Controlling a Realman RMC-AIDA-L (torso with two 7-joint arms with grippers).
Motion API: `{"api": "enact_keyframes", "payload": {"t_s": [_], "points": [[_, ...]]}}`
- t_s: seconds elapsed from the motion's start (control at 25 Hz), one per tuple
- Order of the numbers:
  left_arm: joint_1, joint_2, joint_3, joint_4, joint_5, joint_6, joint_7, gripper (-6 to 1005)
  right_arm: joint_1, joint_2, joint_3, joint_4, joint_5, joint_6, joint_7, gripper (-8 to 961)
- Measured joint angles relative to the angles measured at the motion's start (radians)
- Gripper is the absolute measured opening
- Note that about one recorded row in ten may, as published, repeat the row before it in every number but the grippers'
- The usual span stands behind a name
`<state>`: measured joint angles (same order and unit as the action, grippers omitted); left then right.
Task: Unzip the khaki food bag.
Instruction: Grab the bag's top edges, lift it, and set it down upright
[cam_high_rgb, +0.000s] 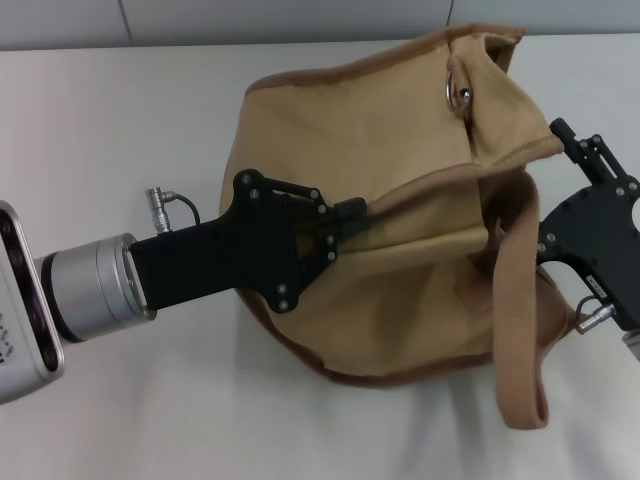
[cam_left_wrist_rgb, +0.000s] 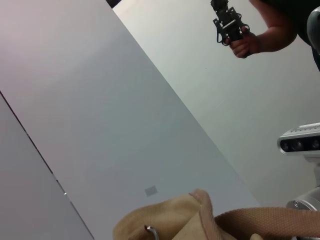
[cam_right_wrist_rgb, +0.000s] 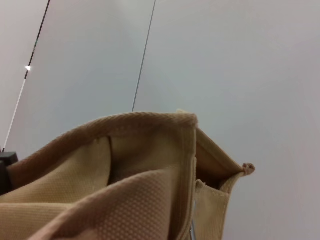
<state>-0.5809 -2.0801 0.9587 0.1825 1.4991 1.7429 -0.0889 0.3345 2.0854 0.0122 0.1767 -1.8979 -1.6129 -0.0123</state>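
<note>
Tan canvas with brown piping makes up the khaki food bag (cam_high_rgb: 400, 200), which fills the centre and right of the head view, slumped on the white counter (cam_high_rgb: 120, 150). One wide strap handle (cam_high_rgb: 520, 330) loops down toward the lower right of the frame, and a silver ring (cam_high_rgb: 452, 88) shows at the bag's upper end near the top of the frame. The left pincer (cam_high_rgb: 352, 222) reaches in from the lower left and sits at the bag's middle fold, its black fingertips drawn close together against the fabric; what they grip, if anything, cannot be told. The right pincer (cam_high_rgb: 560, 135) stands at the right edge of the frame, just beside the bag's end panel, and it is spread.
</note>
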Motion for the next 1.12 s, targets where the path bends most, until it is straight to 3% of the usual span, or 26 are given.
{"api": "enact_keyframes", "payload": {"t_s": [1.0, 1.12], "points": [[0.009, 0.0, 0.017, -0.004, -0.001, 0.003, 0.0, 50, 0.033, -0.002, -0.053, -0.016, -0.008, 0.016, 0.031, 661], [0.009, 0.0, 0.017, -0.005, -0.001, 0.004, 0.0, 50, 0.04, -0.002, -0.069, -0.022, -0.008, 0.024, 0.027, 571]]}}
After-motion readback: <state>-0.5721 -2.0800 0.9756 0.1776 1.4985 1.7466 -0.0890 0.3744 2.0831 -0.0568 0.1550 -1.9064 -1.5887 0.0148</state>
